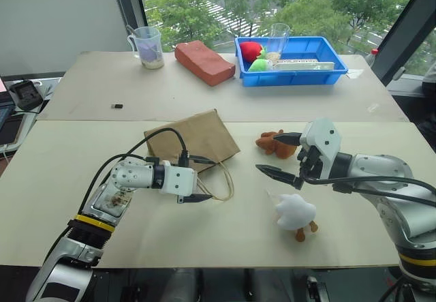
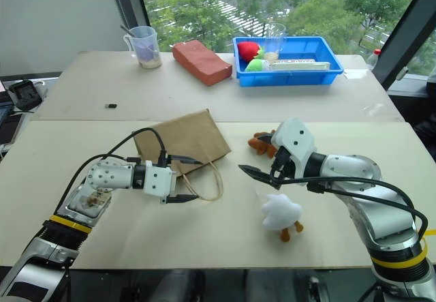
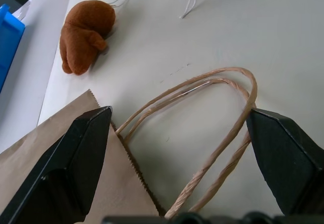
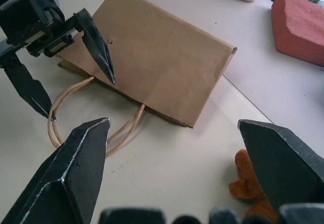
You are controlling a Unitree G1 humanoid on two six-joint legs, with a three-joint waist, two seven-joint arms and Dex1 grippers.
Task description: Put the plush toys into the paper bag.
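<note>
A flat brown kraft paper bag (image 1: 194, 138) is lying on its side on the pale beige counter (image 1: 82, 172), its thin tan twisted-cord loop handles (image 1: 223, 183) trailing out from the serrated mouth edge toward the robot. The left gripper (image 1: 201, 178) is hovering at that mouth, its black jaws spread wide and grasping nothing, one finger above the bag's edge and the other beside the cord loops, as the left wrist view shows. To the right of the bag, a small reddish-brown plush animal (image 1: 274, 144) is lying on the counter, apart from the bag. The right gripper (image 1: 281, 155) is hanging just beside this toy, jaws released and empty. Nearer the robot, a fluffy white plush toy with orange-brown feet (image 1: 296, 213) is resting on the counter below the right gripper. On the far counter, a reddish-brown brick-shaped block (image 1: 204, 62) is sitting between a clear plastic measuring jug (image 1: 147, 46) and a blue plastic tray (image 1: 297, 62).
</note>
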